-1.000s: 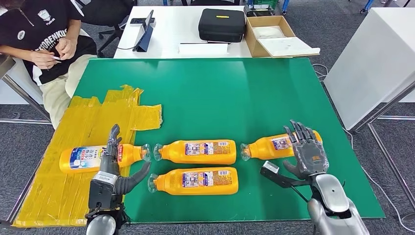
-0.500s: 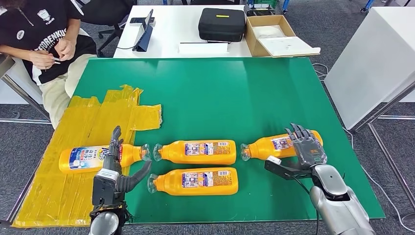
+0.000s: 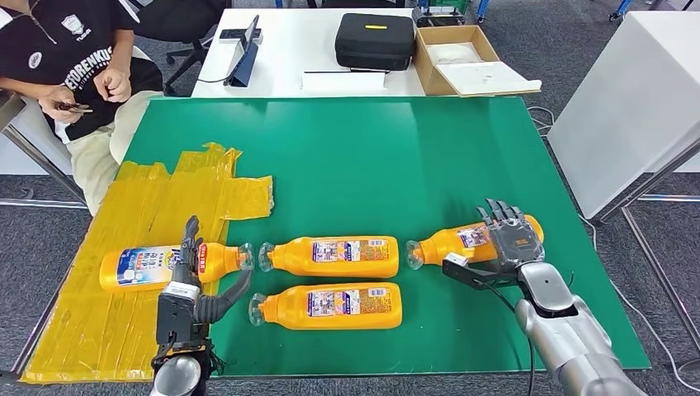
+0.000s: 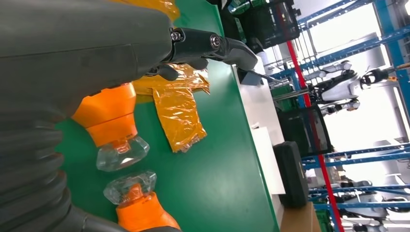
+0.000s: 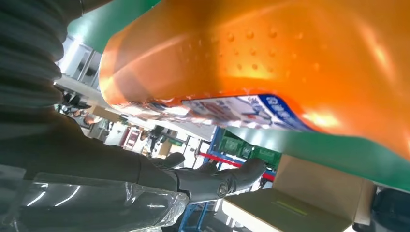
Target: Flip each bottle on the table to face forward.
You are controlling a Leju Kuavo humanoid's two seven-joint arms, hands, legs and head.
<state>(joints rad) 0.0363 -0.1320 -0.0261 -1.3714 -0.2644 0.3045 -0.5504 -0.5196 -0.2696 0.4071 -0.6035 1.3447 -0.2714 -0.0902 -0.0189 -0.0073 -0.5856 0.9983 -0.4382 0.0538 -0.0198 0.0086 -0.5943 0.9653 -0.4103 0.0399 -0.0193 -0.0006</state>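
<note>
Since a second ago, right hand (image 3: pixel 510 239) is shifting forward and lowering onto rightmost bottle (image 3: pixel 462 242); left hand (image 3: pixel 191 272) is holding roughly the same station; seated person's hands (image 3: pixel 78 91) are moving apart.

Right hand: fingers draped over the far end of rightmost bottle, thumb back by its body; whether it is truly clamping, cannot tell.

Left hand: fingers extended across leftmost bottle (image 3: pixel 153 266), thumb spread toward the table (image 3: pixel 371 157), nothing gripped.

Bottles: four, all lying flat, caps to the left except the leftmost's, which points right. Leftmost is resting on yellow tape patch (image 3: pixel 140 239); upper middle bottle (image 3: pixel 330 256) and lower middle bottle (image 3: pixel 328 304) are lying on bare green.

Step in hand, by judgement: securing the end bottles for turning. Next move is calling for closing fingers and rolling each about its long axis.
</note>
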